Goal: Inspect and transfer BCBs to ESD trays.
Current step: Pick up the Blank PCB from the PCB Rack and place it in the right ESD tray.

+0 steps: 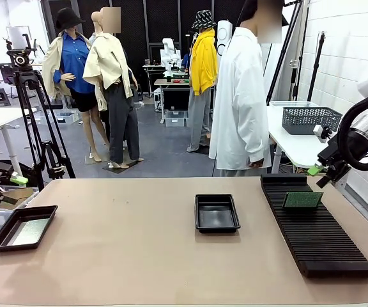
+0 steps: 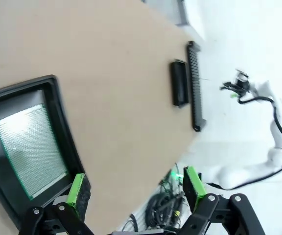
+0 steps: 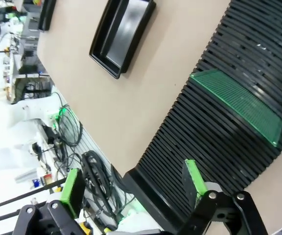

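1 green BCB [image 1: 302, 199] rests on the ribbed black rack [image 1: 324, 246] near the counter's [image 1: 126, 249] right edge. A second BCB [image 2: 31, 147] lies flat in the left ESD tray [image 2: 64, 122] by the left edge. The middle ESD tray [image 1: 217, 228] is empty, with open counter around it. The left gripper [image 2: 133, 188] and right gripper [image 3: 131, 181] both hover with jaws apart, holding nothing.
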